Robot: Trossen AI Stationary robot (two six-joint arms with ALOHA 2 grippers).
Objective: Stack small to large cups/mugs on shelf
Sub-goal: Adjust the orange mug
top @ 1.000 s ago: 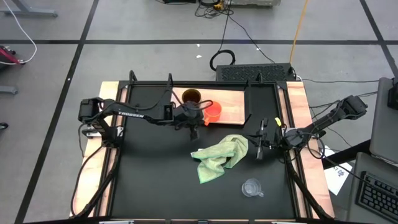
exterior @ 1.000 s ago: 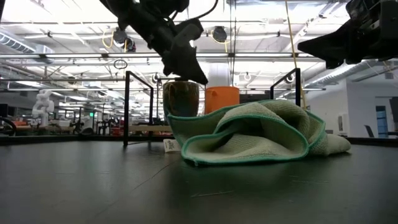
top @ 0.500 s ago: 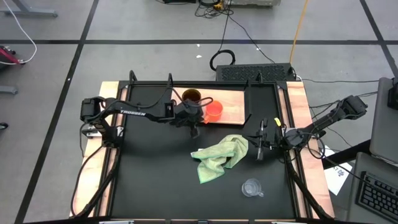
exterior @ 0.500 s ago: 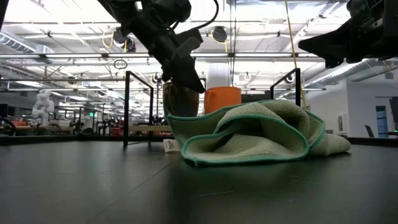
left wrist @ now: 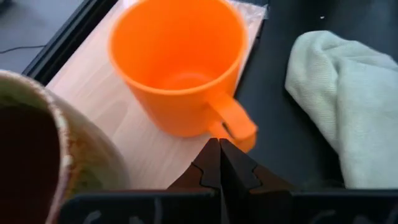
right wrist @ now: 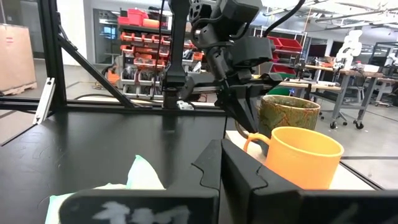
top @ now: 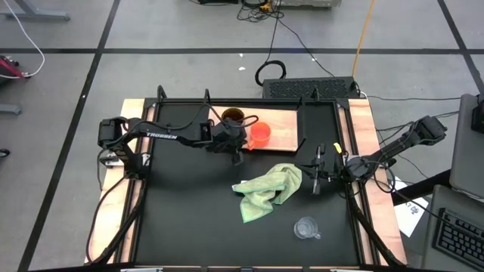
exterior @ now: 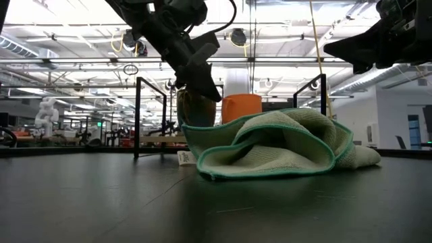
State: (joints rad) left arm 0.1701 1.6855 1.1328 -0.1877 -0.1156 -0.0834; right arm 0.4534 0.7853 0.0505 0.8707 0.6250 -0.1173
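The left gripper (left wrist: 219, 149) is pinched tight with nothing in it, right by the orange cup's (left wrist: 180, 62) handle. That cup stands on the shelf (top: 280, 130) beside the brown mug (top: 232, 116) (the glass cup (top: 305, 227) is far off, past the green cloth (top: 266, 190)). The right gripper (top: 316, 183) is closed and empty too.

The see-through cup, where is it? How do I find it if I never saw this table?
Start at the black table and find the crumpled green cloth in its middle. On the side of the cloth away from the wooden shelf, the small glass cup stands alone. It is clear, unlike the orange cup and brown mug on the shelf.
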